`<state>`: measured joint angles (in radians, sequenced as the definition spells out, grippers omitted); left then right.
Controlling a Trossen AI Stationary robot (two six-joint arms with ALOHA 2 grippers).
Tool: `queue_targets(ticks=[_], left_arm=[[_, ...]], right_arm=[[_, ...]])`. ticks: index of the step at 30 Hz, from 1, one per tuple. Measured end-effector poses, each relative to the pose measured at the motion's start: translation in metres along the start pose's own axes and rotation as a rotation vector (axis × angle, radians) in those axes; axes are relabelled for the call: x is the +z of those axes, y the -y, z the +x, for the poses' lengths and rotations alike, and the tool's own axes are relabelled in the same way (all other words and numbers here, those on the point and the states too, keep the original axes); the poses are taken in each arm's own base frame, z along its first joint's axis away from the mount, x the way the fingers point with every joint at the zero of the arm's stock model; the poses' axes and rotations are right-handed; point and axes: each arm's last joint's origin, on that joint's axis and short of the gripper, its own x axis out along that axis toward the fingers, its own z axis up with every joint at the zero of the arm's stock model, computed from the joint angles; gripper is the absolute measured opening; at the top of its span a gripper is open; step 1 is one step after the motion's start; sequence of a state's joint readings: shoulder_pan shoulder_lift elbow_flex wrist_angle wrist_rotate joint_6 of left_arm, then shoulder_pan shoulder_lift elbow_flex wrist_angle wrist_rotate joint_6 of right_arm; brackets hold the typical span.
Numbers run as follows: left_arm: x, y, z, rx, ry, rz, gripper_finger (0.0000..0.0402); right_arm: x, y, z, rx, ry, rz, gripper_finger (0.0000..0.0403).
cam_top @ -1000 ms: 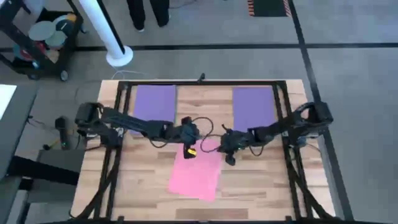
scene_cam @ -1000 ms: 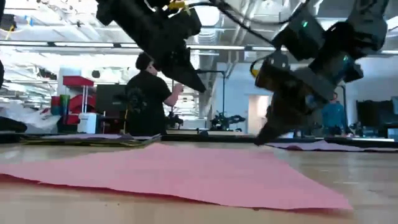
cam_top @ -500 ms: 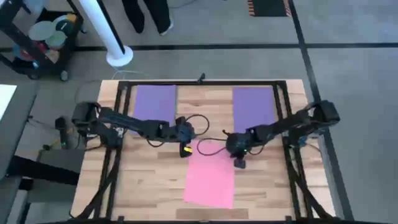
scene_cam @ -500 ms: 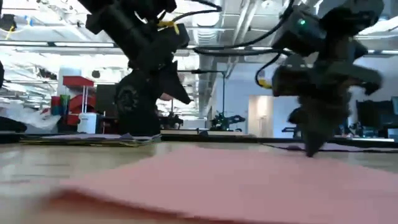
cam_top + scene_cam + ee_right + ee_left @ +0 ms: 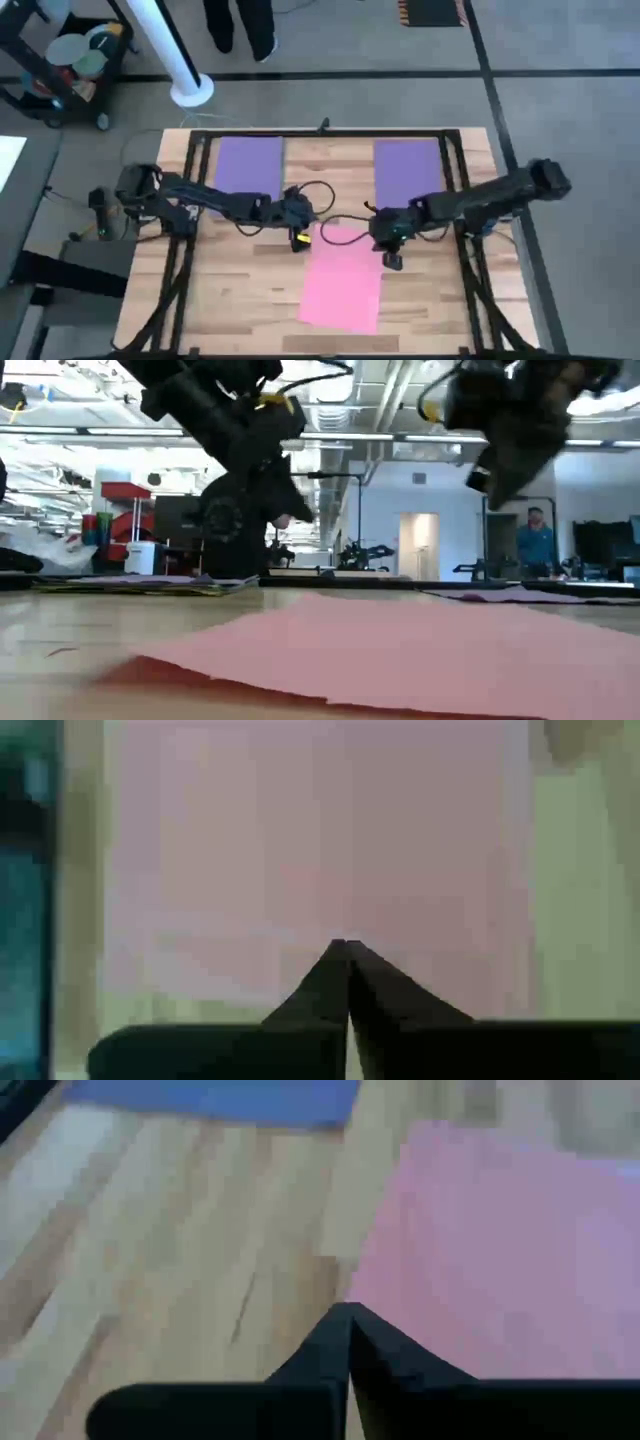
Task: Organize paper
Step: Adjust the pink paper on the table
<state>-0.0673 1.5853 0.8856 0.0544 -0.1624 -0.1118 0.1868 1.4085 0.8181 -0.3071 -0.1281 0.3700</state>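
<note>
A flat pink rectangular paper sheet [image 5: 342, 278] lies on the wooden slatted table [image 5: 240, 290], nearer the front edge. Two purple sheets [image 5: 249, 163] lie at the back. The left end effector [image 5: 297, 240] and right end effector [image 5: 394, 261], both closed and empty, flank the pink sheet's far corners.

Both arms are stretched in toward the middle, with the left gripper [image 5: 297, 238] and right gripper [image 5: 393, 262] pinched fully closed, nothing held.

Dark jointed arms, black cables, yellow tag
</note>
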Motion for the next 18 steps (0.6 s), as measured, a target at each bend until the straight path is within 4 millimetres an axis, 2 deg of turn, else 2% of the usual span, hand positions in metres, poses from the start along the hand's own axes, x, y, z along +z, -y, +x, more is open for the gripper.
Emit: queue_targets(ticks=[6,10,14,18], left_arm=[[0.008,0.0,-0.008,-0.01,0.05,0.009,0.0],[0.012,-0.001,-0.012,-0.009,0.086,-0.001,0.0],[0.012,-0.001,-0.012,-0.009,0.084,0.005,0.0],[0.012,-0.001,-0.012,-0.008,0.079,0.005,0.0]], right_arm=[[-0.005,0.009,0.044,-0.023,-0.066,-0.052,0.0],[-0.015,0.016,0.065,-0.026,-0.156,-0.035,0.0],[-0.028,0.013,0.069,0.045,-0.282,-0.024,0.0],[-0.041,0.008,0.055,0.017,-0.423,-0.018,0.0]])
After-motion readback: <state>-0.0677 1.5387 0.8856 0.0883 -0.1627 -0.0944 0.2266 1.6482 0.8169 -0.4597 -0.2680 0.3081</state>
